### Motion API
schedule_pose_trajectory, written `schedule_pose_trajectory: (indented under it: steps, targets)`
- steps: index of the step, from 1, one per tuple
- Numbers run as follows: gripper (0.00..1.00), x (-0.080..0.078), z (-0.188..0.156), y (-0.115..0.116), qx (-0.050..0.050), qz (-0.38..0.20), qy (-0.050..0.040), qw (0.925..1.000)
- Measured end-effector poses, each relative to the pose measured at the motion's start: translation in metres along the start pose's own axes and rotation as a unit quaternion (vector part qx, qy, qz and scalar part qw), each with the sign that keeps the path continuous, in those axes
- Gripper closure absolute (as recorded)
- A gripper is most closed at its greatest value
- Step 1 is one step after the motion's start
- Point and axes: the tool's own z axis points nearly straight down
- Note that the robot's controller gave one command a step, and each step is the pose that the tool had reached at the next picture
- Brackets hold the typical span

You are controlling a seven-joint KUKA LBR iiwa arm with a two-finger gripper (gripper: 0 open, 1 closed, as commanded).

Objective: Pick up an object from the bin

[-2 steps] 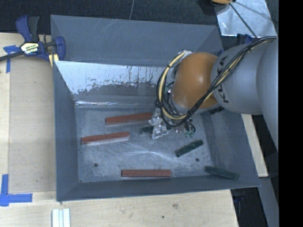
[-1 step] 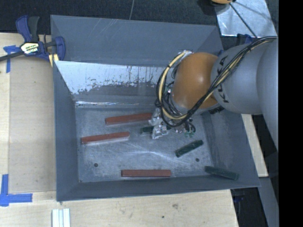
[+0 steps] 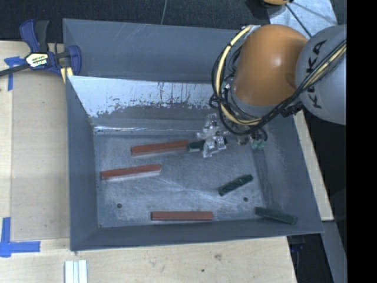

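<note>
Bin, three reddish bars, two green sticks, gripper inside

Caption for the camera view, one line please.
Gripper at the right end of the rearmost flat reddish-brown bar in grey metal bin.

Long reddish-brown bar, lying flat, right end angled slightly toward the back wall; upper middle of the bin floor

Robotics lab — KUKA arm over grey bin
</note>
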Motion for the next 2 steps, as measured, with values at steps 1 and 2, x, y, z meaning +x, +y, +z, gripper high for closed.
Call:
schedule_pose_trajectory:
  steps: [1, 2]
  targets:
    - [1.0, 0.0, 0.0, 0.0, 0.0, 0.0, 0.0002, 1.0]
    - [1.0, -0.001, -0.013, -0.004, -0.001, -0.031, 0.0032, 0.9995]
